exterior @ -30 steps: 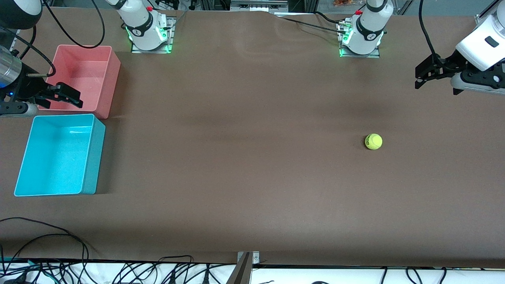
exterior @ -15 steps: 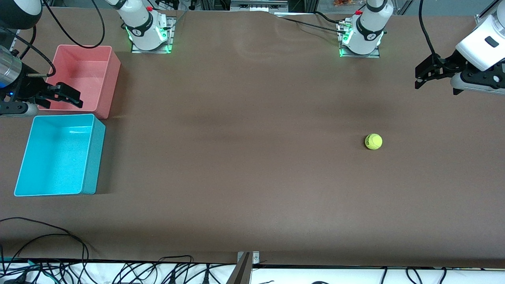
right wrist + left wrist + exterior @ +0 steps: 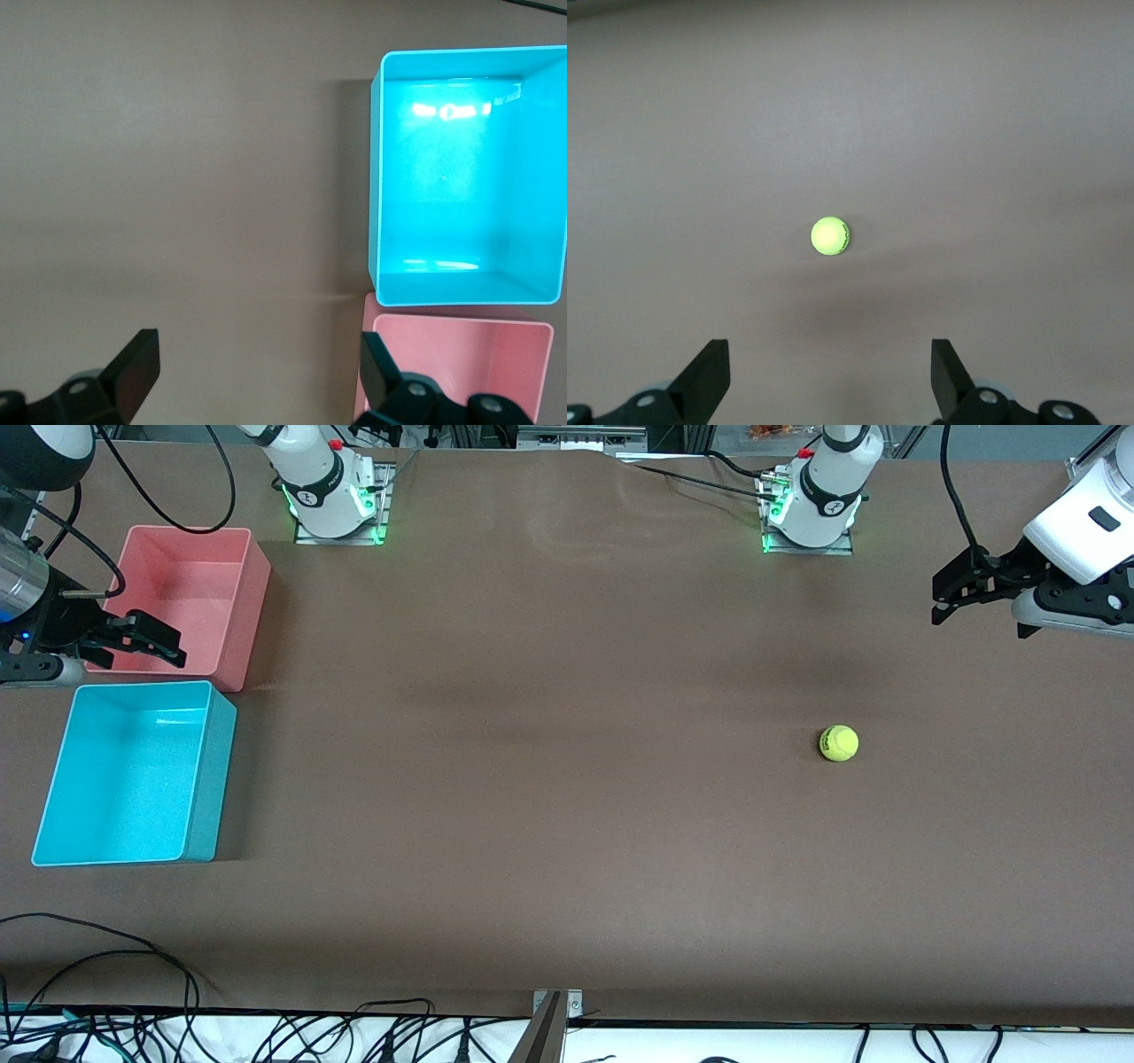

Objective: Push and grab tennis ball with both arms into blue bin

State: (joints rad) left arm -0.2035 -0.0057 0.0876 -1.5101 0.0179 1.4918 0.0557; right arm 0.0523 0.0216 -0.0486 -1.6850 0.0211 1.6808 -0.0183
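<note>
The yellow-green tennis ball (image 3: 838, 743) rests on the brown table toward the left arm's end, and the left wrist view shows the ball (image 3: 831, 236) ahead of the fingers. My left gripper (image 3: 943, 598) hangs open and empty in the air at that end of the table, well apart from the ball; its own camera shows the left gripper (image 3: 830, 367) with wide jaws. The blue bin (image 3: 213, 779) sits empty at the right arm's end. My right gripper (image 3: 182, 648) hovers open and empty by the pink bin's edge. In the right wrist view, the right gripper (image 3: 257, 354) is apart from the blue bin (image 3: 376, 177).
A pink bin (image 3: 190, 593) stands empty right beside the blue one, farther from the front camera, and the right wrist view also takes in the pink bin (image 3: 461, 363). Cables (image 3: 133, 992) trail along the table's near edge. Both arm bases stand at the back edge.
</note>
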